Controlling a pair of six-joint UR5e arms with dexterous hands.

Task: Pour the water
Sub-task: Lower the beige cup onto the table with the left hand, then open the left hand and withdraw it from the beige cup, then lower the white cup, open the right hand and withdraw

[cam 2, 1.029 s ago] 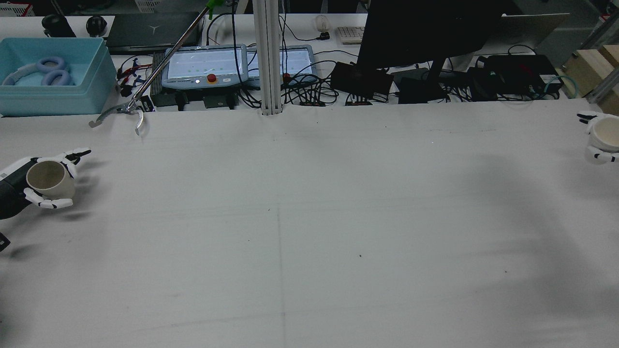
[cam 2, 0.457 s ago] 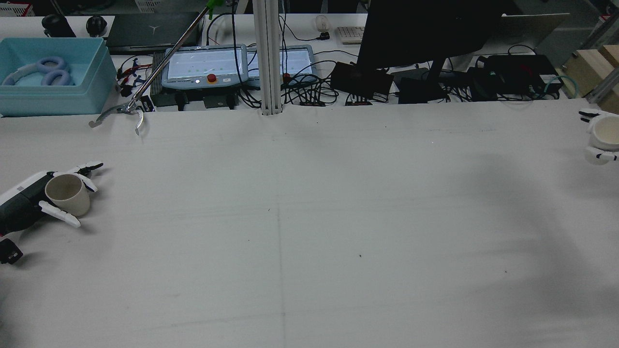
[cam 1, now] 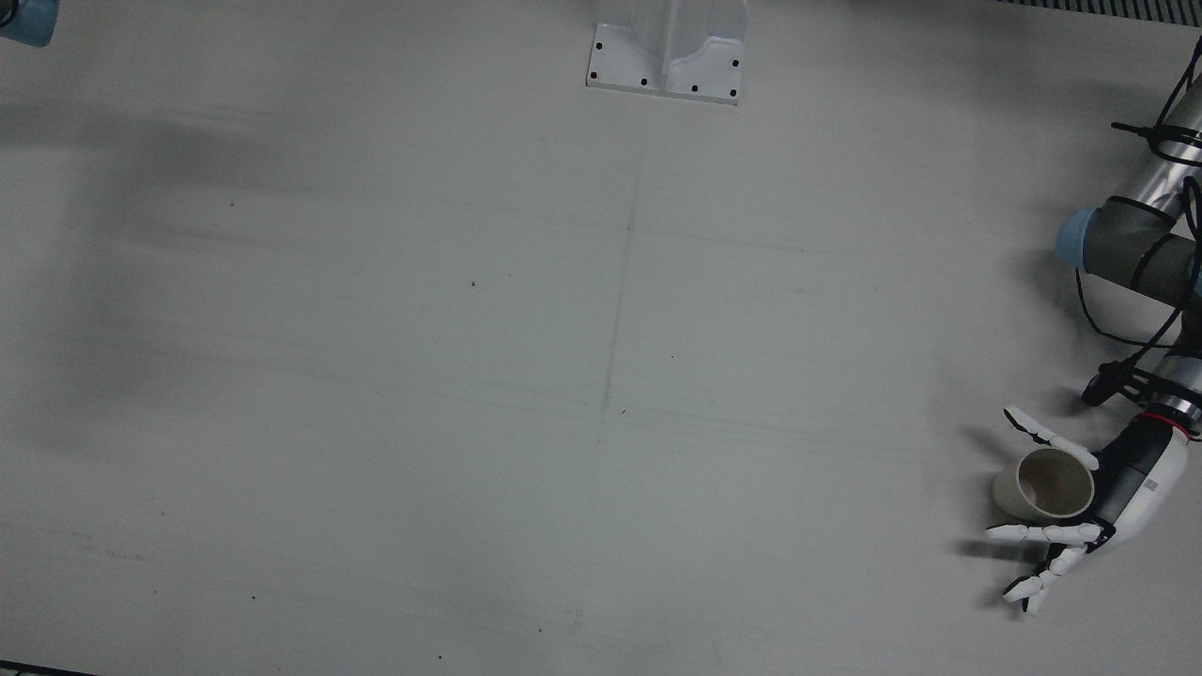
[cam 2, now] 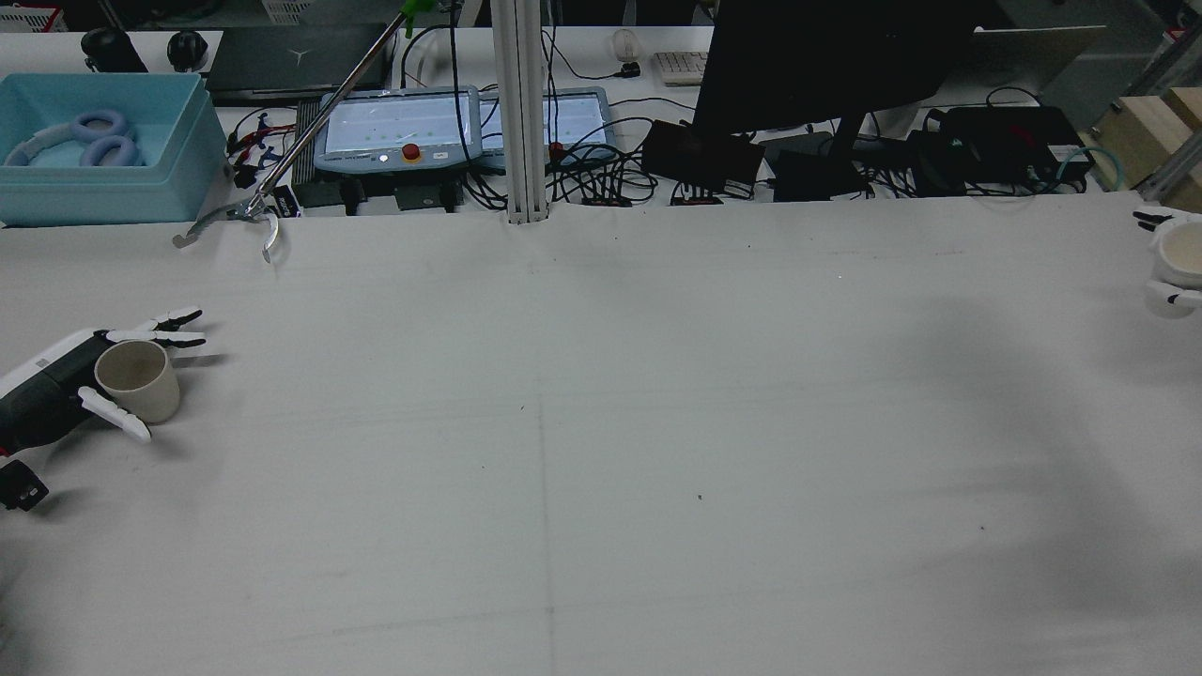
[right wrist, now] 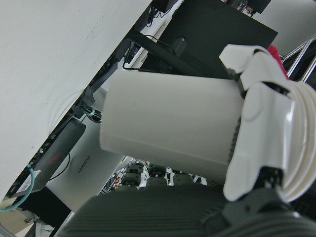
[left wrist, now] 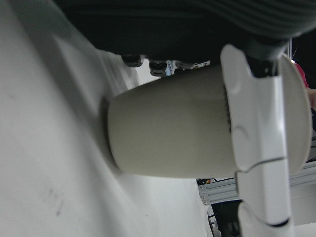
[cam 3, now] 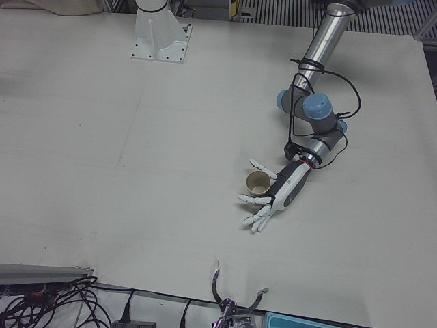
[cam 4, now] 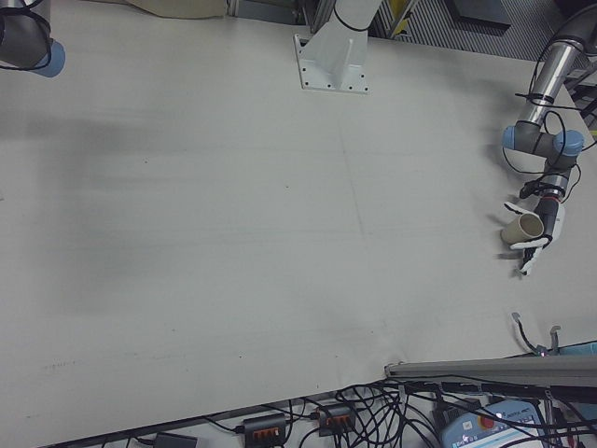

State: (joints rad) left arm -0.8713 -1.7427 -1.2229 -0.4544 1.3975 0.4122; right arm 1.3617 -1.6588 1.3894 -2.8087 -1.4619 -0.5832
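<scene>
L hand point(cam 2: 66, 380) sits low at the table's point(cam 2: 601, 451) far left edge in the rear view, fingers point(cam 1: 1042, 533) spread to either side of a beige cup point(cam 2: 138, 379); the cup stands upright w/ its base on the cloth in the left hand view, a finger lying across its wall near the rim, so it's cradled loosely, not squeezed. R hand point(cam 2: 1169, 258) is way over at the far right edge, barely in frame, wrapped round a white cup point(cam 2: 1181, 253). In the right hand view that cup is off the table w/ fingers clamped at its rim end.
</scene>
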